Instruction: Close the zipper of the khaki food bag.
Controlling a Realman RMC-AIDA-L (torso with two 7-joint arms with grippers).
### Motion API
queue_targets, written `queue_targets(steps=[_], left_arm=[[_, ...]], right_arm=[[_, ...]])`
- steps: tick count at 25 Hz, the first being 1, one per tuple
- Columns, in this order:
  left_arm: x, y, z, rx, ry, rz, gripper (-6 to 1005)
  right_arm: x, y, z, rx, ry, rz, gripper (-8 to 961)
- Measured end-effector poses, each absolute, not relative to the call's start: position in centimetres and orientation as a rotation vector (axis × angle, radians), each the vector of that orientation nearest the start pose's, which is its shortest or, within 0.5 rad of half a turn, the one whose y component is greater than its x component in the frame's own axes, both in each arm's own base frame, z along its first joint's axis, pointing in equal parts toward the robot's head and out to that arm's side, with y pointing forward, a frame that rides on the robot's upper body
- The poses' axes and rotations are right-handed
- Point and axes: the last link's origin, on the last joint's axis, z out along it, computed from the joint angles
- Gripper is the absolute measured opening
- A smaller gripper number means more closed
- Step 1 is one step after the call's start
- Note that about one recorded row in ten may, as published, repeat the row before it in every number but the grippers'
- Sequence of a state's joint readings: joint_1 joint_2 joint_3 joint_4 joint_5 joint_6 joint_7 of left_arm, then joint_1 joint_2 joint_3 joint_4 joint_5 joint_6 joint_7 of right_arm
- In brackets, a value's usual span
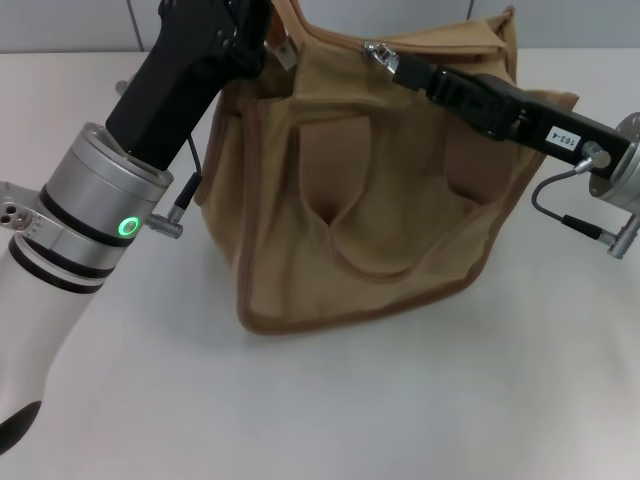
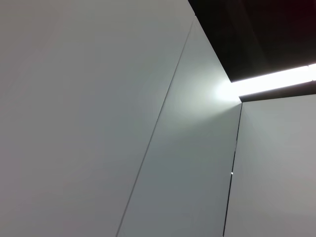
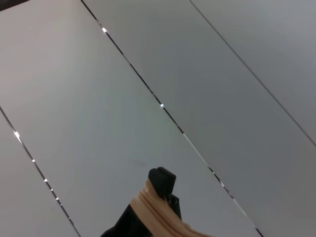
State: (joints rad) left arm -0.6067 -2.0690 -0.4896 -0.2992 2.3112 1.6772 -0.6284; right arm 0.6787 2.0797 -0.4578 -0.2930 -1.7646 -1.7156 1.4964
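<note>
Right claw point(image 1: 385, 58) pinches the zipper point(image 1: 377, 50) pull; left claw point(image 1: 268, 40) braces the khaki food bag point(image 1: 370, 200), closed on its top left corner.

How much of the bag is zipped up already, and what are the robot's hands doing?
Hard to tell how much is zipped: the zipper line on top of the khaki food bag is mostly hidden. In hand: the right gripper is at the shiny pull tab near the bag's top middle, while the left gripper is at the bag's top left corner. Left to do: slide the tab to the end.
</note>
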Motion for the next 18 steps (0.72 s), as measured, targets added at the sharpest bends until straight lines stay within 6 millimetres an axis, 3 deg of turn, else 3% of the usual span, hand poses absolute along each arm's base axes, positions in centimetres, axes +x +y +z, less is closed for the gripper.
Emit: queue_targets(steps=[9,18], left_arm=[[-17.7,32.1,-2.4,-1.867,-0.4,-1.733,168],[-18.4,32.3,-1.9,-1.831,-0.401,-1.718,172]], right_arm=[[20.8,34.3,0.1,-2.459,0.974,1.511,2],[23.0,34.0,2.1,-2.343,1.006,1.492,19]])
